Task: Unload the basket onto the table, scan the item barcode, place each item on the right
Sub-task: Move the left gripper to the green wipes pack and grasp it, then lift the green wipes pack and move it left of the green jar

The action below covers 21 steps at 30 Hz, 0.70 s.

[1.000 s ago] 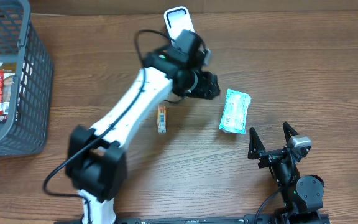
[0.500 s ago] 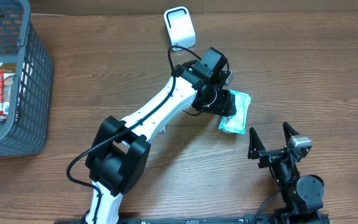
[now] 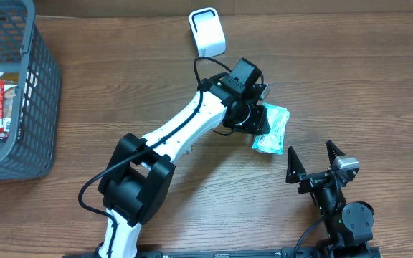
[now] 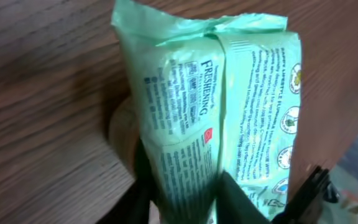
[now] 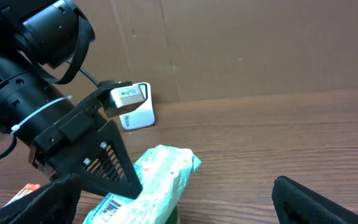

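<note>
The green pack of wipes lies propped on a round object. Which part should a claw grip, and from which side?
Grip the green pack across its narrow width, coming from above. It lies propped on a round object, so only its two long, soft edges offer opposite sides to pinch. The left claw straddles it this way.

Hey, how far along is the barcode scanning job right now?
Done: the left gripper is at the green wipes packet, which rests on a round object. In hand: it pinches the packet, which does not look lifted yet. Left: carry it to the white scanner at the table's far edge and show it the barcode. The right gripper sits open, apart.
</note>
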Tool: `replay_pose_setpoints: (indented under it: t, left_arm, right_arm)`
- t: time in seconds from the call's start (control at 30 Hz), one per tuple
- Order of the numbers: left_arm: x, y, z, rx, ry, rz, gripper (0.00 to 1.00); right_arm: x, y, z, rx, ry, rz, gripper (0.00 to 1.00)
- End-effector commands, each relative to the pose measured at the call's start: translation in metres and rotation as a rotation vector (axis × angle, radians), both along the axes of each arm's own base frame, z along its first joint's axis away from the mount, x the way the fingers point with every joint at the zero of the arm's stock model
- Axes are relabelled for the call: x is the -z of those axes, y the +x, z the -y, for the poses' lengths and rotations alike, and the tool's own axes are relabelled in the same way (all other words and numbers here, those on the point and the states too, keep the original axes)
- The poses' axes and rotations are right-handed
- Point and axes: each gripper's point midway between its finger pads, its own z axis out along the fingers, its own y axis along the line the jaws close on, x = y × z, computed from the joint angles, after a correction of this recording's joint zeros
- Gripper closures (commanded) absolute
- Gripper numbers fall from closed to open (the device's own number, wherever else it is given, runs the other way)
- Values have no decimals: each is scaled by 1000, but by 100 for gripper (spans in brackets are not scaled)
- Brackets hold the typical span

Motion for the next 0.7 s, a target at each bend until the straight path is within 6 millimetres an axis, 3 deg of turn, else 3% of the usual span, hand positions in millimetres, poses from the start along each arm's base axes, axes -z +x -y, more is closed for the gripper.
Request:
replay_pose_setpoints:
  t: [0.0,0.13,0.33,0.67]
  left_arm:
    - [9,-7,-2,5,11,-33,85]
    - [7,-6,-2,7,-10,-47,96]
    - [-5,6,-7,-17,-28,-31,96]
    - [-69,27,-35,-85,-115,56,96]
  right_arm:
    - [2,0,1,7,-6,6,0]
    - [2,0,1,7,-6,6,0]
    - [2,0,2,8,-6,6,0]
    - [2,0,1,7,-6,6,0]
